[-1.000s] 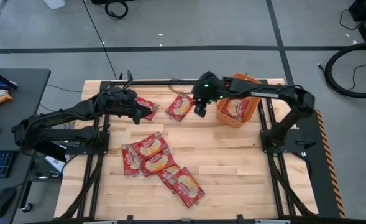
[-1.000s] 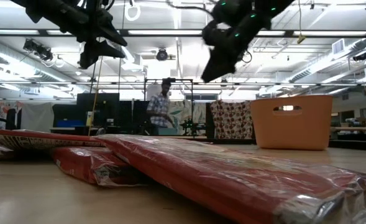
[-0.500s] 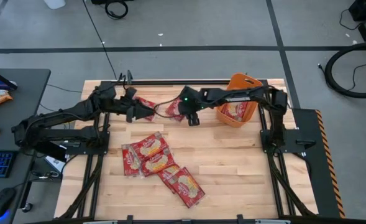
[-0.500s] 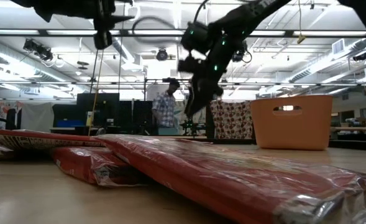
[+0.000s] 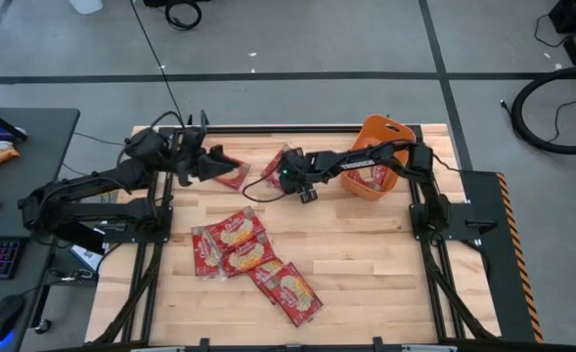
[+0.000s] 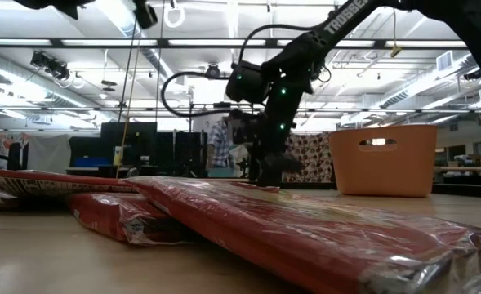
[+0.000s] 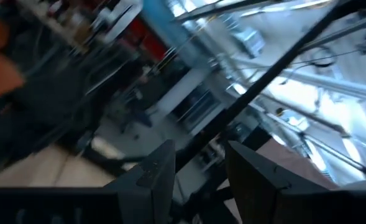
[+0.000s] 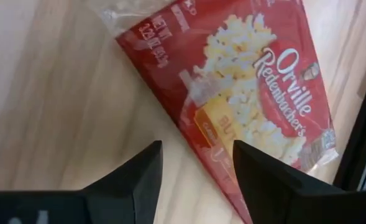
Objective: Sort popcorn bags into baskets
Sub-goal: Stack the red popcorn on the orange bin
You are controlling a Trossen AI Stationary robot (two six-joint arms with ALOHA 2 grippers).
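Note:
A red popcorn bag (image 8: 251, 93) lies flat on the wooden table at the far middle (image 5: 271, 168). My right gripper (image 8: 198, 177) is low over it, slanting down and open. One finger stands over bare wood and the other over the bag's near edge; in the low view it (image 6: 266, 175) reaches down to table height. My left gripper (image 5: 217, 161) is raised and open with nothing between its fingers (image 7: 198, 180), pointing about level, beside another bag (image 5: 233, 176). The orange basket (image 5: 374, 156) stands at the far right with a bag (image 5: 371, 176) inside.
Several more bags lie overlapping in a cluster at the table's middle (image 5: 234, 240) and toward the near edge (image 5: 289, 293); they fill the low view's foreground (image 6: 305, 229). Black frame rails run along the table's left and right sides. A person stands in the room behind (image 6: 220, 147).
My right gripper has come almost straight down onto the far-middle bag, rolling as it went. My left gripper has risen and tipped from slanting down to about level, staying near the far left bag.

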